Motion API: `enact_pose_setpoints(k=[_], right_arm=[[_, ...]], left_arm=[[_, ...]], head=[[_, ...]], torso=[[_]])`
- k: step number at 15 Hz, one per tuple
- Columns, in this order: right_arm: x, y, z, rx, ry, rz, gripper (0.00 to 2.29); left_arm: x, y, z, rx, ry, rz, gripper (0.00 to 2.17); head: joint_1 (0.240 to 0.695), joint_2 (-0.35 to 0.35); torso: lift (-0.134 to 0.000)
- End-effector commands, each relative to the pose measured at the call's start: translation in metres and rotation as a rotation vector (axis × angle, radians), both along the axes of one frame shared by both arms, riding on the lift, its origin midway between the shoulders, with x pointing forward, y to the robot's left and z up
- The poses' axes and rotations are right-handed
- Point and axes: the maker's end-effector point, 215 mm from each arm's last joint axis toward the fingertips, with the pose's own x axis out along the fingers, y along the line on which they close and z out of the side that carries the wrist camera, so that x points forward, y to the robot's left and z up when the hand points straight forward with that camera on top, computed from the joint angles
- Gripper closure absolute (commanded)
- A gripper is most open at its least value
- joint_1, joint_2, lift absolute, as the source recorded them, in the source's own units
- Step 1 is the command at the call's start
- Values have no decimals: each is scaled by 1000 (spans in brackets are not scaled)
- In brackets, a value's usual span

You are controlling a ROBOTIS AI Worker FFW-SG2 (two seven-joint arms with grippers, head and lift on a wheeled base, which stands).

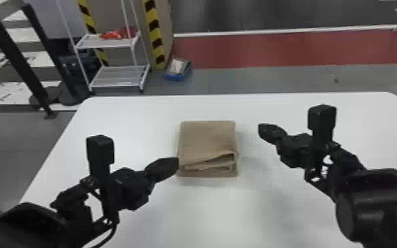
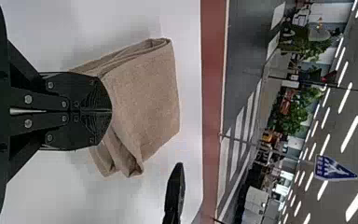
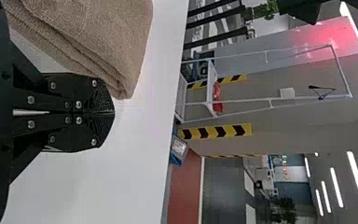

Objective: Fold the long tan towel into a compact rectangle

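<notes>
Towel [image 1: 207, 138] is positioned just right of the left tool [image 2: 111, 111], farther from the right tool [image 3: 114, 112]; both are closed.

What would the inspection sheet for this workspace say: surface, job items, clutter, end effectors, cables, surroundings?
Surface: white table, soft shadows near the towel.
Job items: towel folded into a compact, near-rectangular stack; layers on its near side uneven, top edge slanting.
Clutter: nothing seen on the table.
Left end effector: shut, tip at the towel's left side; contact can't be judged.
Right end effector: shut, off the towel's right side.
Cables: black cable curving beside the left arm.
Surroundings: white rack holding red items, blue tray on the floor, yellow-black striping.
</notes>
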Motion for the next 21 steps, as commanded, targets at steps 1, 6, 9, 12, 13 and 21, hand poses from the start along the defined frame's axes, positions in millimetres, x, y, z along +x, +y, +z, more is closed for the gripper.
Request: enact_pose_setpoints(k=[1, 6, 9, 12, 13, 21], right_arm=[[-18, -38, 33, -3, -70, -36, 1929], [-92, -101, 86, 22, -163, -99, 1305], [-125, -108, 85, 49, -186, -139, 738], [-147, -120, 75, 49, -163, -171, 6], [-151, -126, 73, 48, -162, -185, 2], [-177, -154, 75, 108, -187, -321, 63]], left_arm=[[12, 6, 18, -2, -71, 43, 1912], [41, 27, 72, -44, -321, 210, 1838], [39, 26, 72, -41, -345, 289, 1524], [28, 23, 67, 9, -350, 315, 917], [25, 23, 63, 20, -350, 324, 350], [-29, 35, 69, 15, -480, 443, 16]], head=[[695, 91], [695, 25], [695, 7], [695, -6], [695, -11], [695, -63]], torso=[[-123], [-123], [-123], [-123], [-123], [-123]])
